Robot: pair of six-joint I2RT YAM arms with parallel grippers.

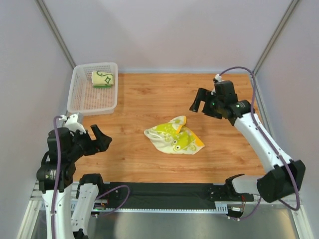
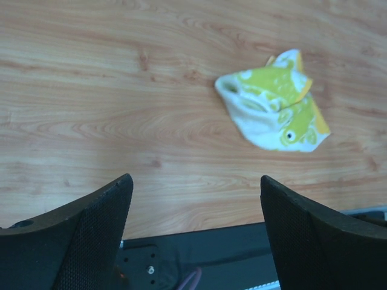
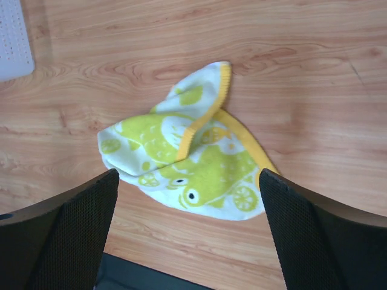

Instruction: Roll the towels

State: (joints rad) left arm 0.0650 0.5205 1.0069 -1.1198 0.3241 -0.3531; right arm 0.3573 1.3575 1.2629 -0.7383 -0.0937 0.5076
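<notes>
A cream towel with yellow-green blotches and an orange edge [image 1: 174,137] lies crumpled in the middle of the wooden table; it also shows in the left wrist view [image 2: 273,109] and the right wrist view [image 3: 190,163]. A cream towel with a dark green line pattern [image 1: 103,79] lies rolled inside the white mesh basket [image 1: 82,102] at the back left. My left gripper [image 1: 99,140] is open and empty, held above the table's near left. My right gripper [image 1: 200,102] is open and empty, held above the table to the right of and behind the crumpled towel.
The basket stands at the table's back left corner; its corner shows in the right wrist view [image 3: 13,42]. A black strip [image 1: 164,191] runs along the table's near edge. Grey walls enclose the table at the back and sides.
</notes>
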